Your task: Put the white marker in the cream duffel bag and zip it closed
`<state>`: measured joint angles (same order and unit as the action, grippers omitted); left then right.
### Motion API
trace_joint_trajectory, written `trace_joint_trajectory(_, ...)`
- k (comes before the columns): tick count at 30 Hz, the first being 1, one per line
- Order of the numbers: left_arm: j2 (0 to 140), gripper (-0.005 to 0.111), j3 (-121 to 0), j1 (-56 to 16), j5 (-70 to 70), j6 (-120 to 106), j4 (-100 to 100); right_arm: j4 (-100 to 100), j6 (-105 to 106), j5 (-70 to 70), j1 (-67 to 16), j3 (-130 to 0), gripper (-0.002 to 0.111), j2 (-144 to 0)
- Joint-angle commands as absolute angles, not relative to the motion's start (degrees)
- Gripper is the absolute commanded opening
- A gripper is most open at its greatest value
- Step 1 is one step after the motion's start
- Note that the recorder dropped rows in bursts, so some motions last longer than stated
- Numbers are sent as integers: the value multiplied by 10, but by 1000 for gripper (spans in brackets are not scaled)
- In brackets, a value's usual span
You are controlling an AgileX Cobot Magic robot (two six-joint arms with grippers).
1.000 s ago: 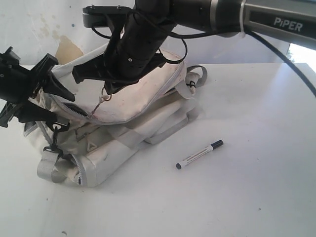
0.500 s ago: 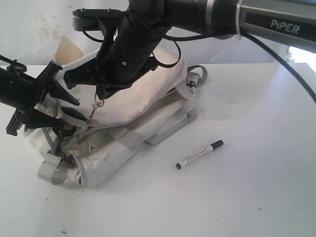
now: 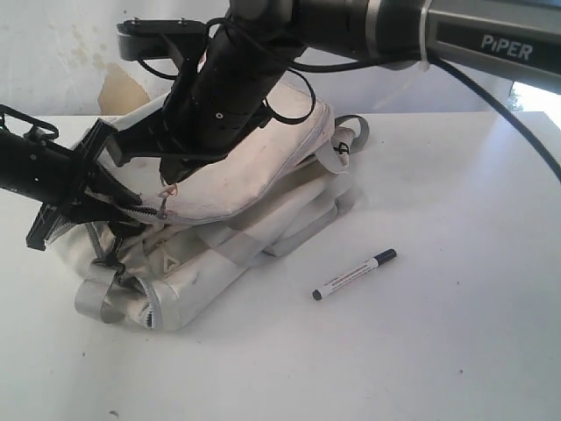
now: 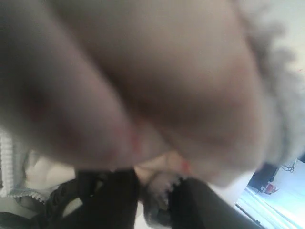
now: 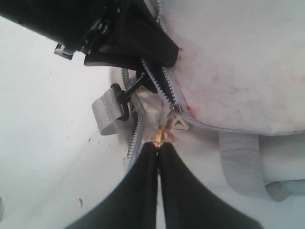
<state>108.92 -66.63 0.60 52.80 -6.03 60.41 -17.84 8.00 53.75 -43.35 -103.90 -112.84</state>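
Cream duffel bag (image 3: 241, 189): left gripper (image 3: 121, 202) clamps edge | right gripper (image 5: 157, 147) pinches zipper pull (image 5: 161, 135) | white marker (image 3: 354, 274) apart

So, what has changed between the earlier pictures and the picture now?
The left gripper moved right and down onto the open end of the cream duffel bag, and its jaws narrowed around the edge there; a firm grip is not certain. The right gripper, shut on the zipper pull, drew it left and slightly down. The white marker stayed where it lay on the table, beside the bag.
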Motion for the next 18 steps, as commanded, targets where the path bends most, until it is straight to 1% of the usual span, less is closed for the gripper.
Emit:
trace_joint_trajectory(1, 1089, 0, -671, 11, 546, -88, 617, -164, 88, 539, -434, -1039, 0, -1120)
trace_joint_trajectory(6, 1089, 0, -684, 41, 606, -104, 635, -116, 59, 547, -434, -1039, 0, -1120)
trace_joint_trajectory(13, 1089, 0, -684, 86, 691, -143, 727, -54, 23, 553, -434, -1039, 0, -1120)
trace_joint_trajectory(18, 1089, 0, -684, 106, 700, -151, 739, 10, -9, 564, -434, -1039, 0, -1120)
